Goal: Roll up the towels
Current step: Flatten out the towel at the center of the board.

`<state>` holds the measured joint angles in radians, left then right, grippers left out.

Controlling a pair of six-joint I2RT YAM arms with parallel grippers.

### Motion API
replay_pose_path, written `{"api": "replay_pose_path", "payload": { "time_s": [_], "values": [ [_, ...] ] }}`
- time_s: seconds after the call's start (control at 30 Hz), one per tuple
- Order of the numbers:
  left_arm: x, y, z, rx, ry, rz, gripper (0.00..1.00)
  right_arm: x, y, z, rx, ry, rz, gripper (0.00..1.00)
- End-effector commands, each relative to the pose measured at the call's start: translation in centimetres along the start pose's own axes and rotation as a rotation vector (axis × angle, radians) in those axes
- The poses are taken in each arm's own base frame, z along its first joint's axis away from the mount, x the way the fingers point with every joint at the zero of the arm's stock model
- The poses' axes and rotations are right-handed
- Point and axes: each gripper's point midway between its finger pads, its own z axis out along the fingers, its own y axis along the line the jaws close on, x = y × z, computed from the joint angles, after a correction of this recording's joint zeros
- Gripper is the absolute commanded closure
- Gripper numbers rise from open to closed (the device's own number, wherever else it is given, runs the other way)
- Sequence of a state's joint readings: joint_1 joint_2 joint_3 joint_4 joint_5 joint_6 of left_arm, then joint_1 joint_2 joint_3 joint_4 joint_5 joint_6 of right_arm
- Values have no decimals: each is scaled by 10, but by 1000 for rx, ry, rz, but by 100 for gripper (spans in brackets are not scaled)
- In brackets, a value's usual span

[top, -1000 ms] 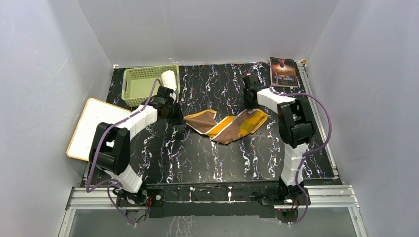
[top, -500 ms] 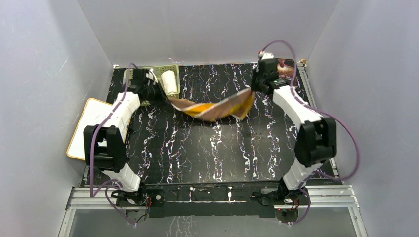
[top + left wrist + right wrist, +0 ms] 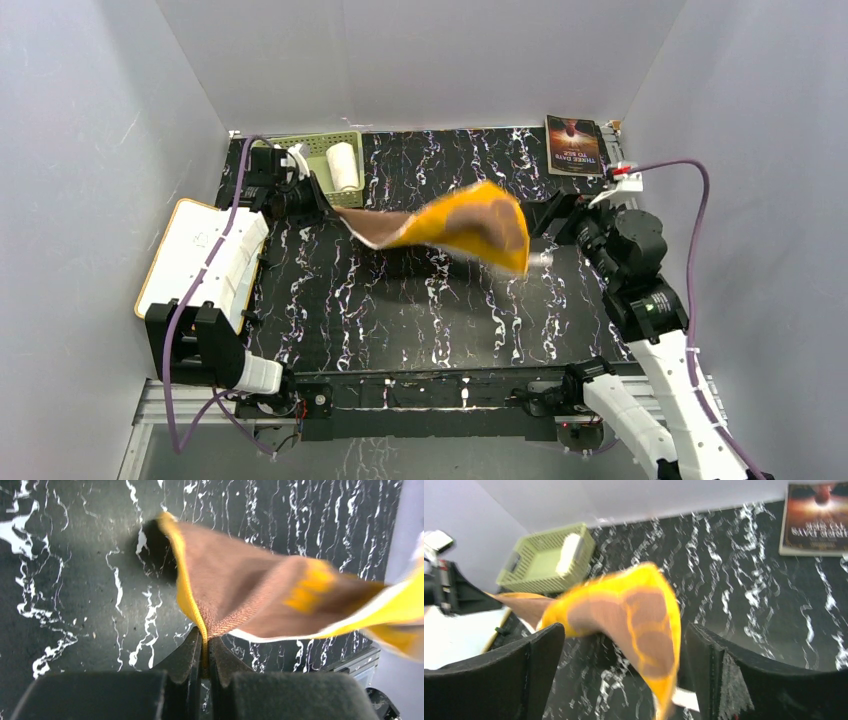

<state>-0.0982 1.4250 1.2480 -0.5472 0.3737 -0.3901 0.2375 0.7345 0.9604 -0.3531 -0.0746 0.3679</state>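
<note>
The brown towel with the orange-yellow pattern (image 3: 450, 225) hangs in the air above the middle of the table, blurred. My left gripper (image 3: 318, 200) is shut on its left end, beside the basket. In the left wrist view the fingers pinch the yellow hem of the towel (image 3: 235, 587), with the left gripper (image 3: 206, 641) fully closed on it. My right gripper (image 3: 550, 218) stands open just right of the towel's loose end. In the right wrist view the towel (image 3: 644, 615) flaps between the wide-apart jaws of the right gripper (image 3: 624, 650), touching neither. A white rolled towel (image 3: 343, 165) lies in the green basket (image 3: 275, 170).
A white board with a tan edge (image 3: 190, 260) lies at the left table edge, under my left arm. A dark-covered book (image 3: 573, 146) lies at the far right corner. Grey walls close in the left, back and right sides.
Both arms lifted the patterned towel off the table and stretched it. The right gripper has now opened, let go of its end and drawn back to the right; the left arm moved further left.
</note>
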Motion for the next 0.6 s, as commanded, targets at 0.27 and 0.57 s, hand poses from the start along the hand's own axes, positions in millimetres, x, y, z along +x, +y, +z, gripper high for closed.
{"api": "replay_pose_path", "payload": {
  "time_s": [0.27,0.57],
  "values": [
    [47,34,-7,-105,116,34,100,109,-44,68,110,347,18,29],
    [62,50,-6,-161,160,41,100,161,26,72,-161,510,-228,42]
  ]
}}
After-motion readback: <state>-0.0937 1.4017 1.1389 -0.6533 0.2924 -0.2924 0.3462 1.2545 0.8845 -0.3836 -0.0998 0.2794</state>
